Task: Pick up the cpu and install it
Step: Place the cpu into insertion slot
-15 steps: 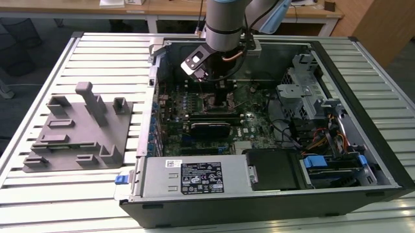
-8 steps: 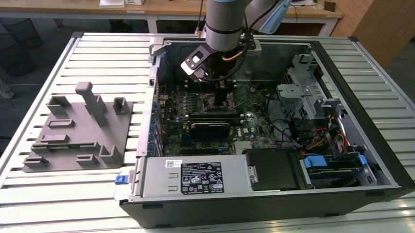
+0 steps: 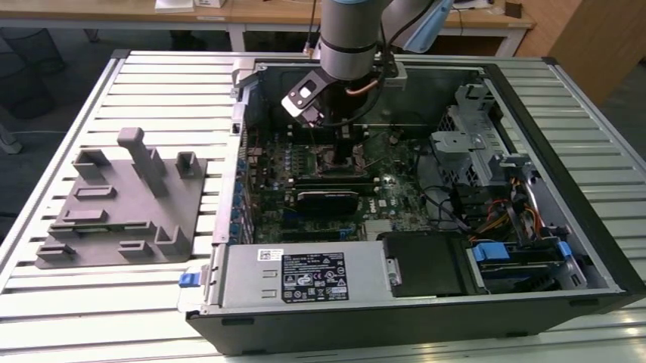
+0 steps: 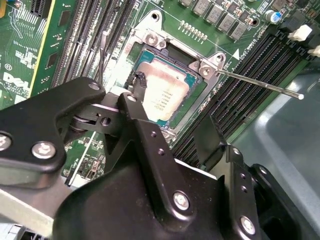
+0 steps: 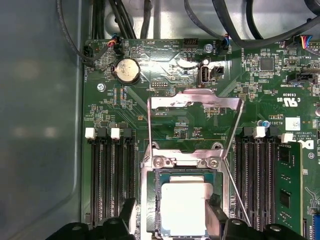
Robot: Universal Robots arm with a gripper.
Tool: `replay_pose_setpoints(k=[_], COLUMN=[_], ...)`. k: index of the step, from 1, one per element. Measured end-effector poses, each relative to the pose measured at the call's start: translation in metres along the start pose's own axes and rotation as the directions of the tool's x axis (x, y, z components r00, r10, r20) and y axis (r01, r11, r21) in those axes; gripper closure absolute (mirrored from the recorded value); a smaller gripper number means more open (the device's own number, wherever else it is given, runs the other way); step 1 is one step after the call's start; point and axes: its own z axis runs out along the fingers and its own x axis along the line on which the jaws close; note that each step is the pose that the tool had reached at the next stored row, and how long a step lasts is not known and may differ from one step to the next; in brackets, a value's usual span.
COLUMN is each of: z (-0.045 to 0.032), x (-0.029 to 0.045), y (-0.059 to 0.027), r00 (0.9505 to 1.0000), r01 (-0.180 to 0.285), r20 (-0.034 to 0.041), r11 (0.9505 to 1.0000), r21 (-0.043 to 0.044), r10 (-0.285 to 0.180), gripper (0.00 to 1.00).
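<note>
Exterior view: tray [image 3: 101, 227] at 9 o'clock on bench [image 3: 60, 302], computer case [image 3: 591, 189] at 3 o'clock; inside, claw [image 5: 174, 212], fingers [image 5: 131, 215] parted, straddles cpu [image 5: 182, 200] seated in socket [image 5: 149, 175]; hazard: a finger may snag chip edge, skewing it in its seat.

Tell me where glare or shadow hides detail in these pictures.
In the first wrist view the cpu top glares almost white; in the second wrist view it is dimmer, print visible; in the exterior view the motherboard lies in shade.
</note>
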Motion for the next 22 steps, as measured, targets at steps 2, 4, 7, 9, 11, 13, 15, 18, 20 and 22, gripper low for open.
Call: replay_pose_setpoints(k=[2,4,7,9,11,13,15,18,20,22], z=[-0.0001,0.0,0.0002,0.0002,0.0002,0.0002,0.0002,0.0002,0.0002,0.0002], x=[-0.0008,-0.0027,-0.0038,-0.004,-0.0041,-0.0041,-0.0043,-0.0047,-0.0054,-0.0061], y=[0.0,0.0001,0.0001,0.0001,0.0001,0.0001,0.0001,0.0001,0.0001,0.0001], r00=[1.0,1.0,1.0,1.0,1.0,1.0,1.0,1.0,1.0,1.0], r01=[0.0,0.0,0.0,0.0,0.0,0.0,0.0,0.0,0.0,0.0], r20=[0.0001,0.0001,0.0,0.0,0.0001,0.0001,0.0,0.0001,0.0002,0.0001], r11=[1.0,1.0,1.0,1.0,1.0,1.0,1.0,1.0,1.0,1.0], r21=[0.0,0.0,-0.0001,0.0,0.0,0.0,0.0,0.0,0.0,0.0], r10=[0.0,0.0,0.0,0.0,0.0,0.0,0.0,0.0,0.0,0.0], gripper=[0.35,0.35,0.55,0.55,0.55,0.55,0.55,0.55,0.55,0.54])
